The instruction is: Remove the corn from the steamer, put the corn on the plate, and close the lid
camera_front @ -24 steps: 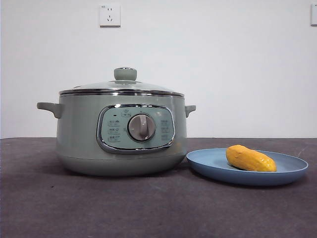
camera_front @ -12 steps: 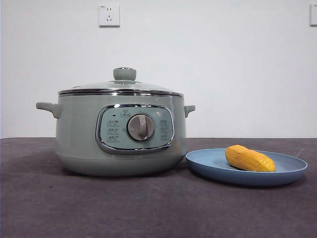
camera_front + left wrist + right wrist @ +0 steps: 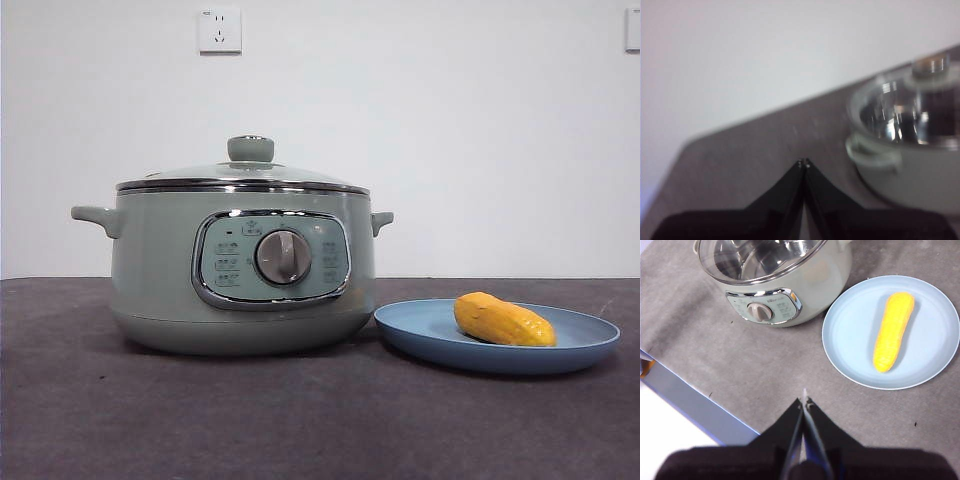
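The pale-green steamer [image 3: 240,270] stands on the dark table with its domed lid [image 3: 242,176] seated on top, knob upright. It also shows in the right wrist view [image 3: 780,280] and the left wrist view [image 3: 910,165]. The yellow-orange corn [image 3: 503,321] lies on the light-blue plate [image 3: 580,345] right of the steamer; the right wrist view shows the corn [image 3: 894,330] and the plate [image 3: 850,335]. My left gripper [image 3: 803,163] is shut and empty, beside the steamer's handle side. My right gripper [image 3: 803,401] is shut and empty, high above the table in front of the plate. Neither shows in the front view.
A white wall with a socket [image 3: 220,30] stands behind the table. The table's front edge with a blue strip [image 3: 695,405] shows in the right wrist view. Grey tabletop [image 3: 320,420] lies in front of the steamer and plate.
The steamer, plate and corn sit a few pixels further left in the front view than a second ago; otherwise nothing has changed.
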Robot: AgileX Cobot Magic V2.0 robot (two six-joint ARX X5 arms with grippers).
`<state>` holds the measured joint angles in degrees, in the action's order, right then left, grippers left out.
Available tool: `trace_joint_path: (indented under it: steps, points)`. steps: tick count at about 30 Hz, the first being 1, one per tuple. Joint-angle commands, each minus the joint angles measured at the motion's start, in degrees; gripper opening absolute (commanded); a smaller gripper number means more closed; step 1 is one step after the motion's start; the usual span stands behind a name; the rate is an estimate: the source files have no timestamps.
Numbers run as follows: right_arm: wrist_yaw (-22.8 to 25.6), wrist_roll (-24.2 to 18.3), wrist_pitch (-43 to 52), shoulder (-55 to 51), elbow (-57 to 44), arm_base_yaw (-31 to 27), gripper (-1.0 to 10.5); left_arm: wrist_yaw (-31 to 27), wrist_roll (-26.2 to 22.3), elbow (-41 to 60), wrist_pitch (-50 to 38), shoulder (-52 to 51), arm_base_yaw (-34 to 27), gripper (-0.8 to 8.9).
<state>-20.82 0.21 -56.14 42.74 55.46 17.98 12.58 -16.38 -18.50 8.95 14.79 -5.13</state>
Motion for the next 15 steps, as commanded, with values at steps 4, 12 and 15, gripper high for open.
trace_joint_path:
  steps: [4,12,15]
  points:
    - [0.2,-0.1,0.3,0.0,-0.2,0.1,0.0,-2.8,5.9,10.5,-1.6,-6.6,-0.2,-0.03]
    - [0.2,-0.1,0.3,0.0,-0.2,0.1,0.0,-5.2,9.8,16.8,-1.0,-12.7,-0.2,-0.03]
    - [0.2,-0.1,0.3,0.0,-0.2,0.1,0.0,-5.2,11.6,17.8,1.2,-14.8,-0.2,-0.03]
